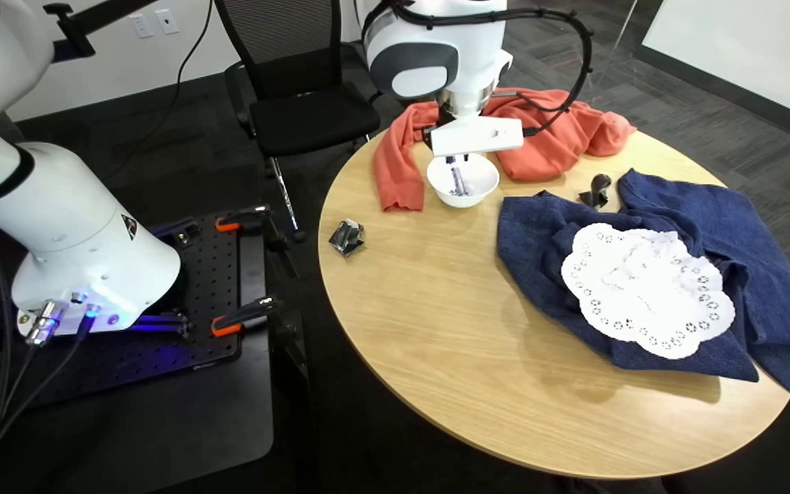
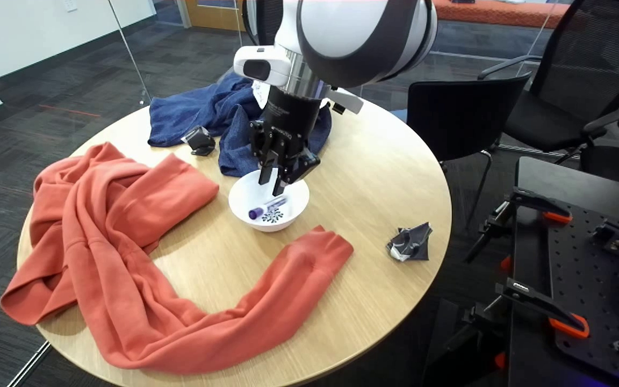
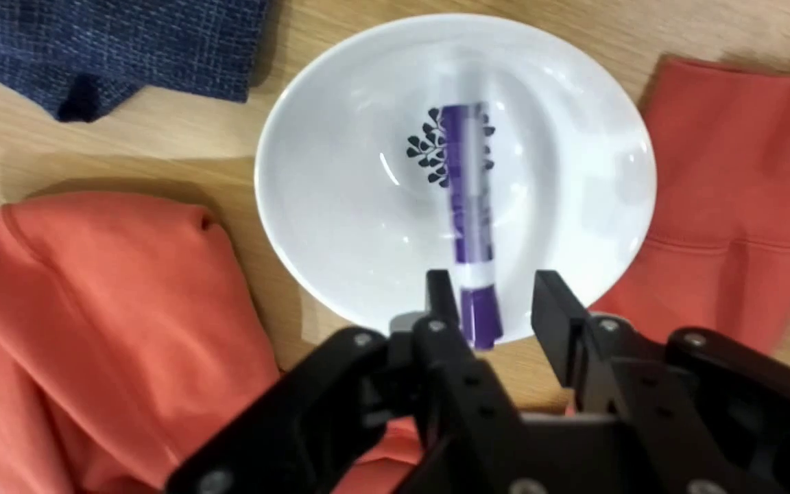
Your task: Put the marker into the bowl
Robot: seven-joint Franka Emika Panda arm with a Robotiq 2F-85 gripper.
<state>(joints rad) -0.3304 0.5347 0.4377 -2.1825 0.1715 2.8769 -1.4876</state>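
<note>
The purple marker with a white band lies inside the bowl in both exterior views. In the wrist view the marker looks slightly blurred, and its cap end overlaps the bowl's lower rim. The white bowl has a dark leaf pattern on its inside floor; it also shows in an exterior view and in the wrist view. My gripper is open, with gaps between the marker and both fingers. In an exterior view its fingertips are just above the bowl, apart from the marker.
An orange sweatshirt lies around the bowl on two sides. Blue denim with a white lacy doily lies on the round table. A crumpled dark packet and a small black object also lie there.
</note>
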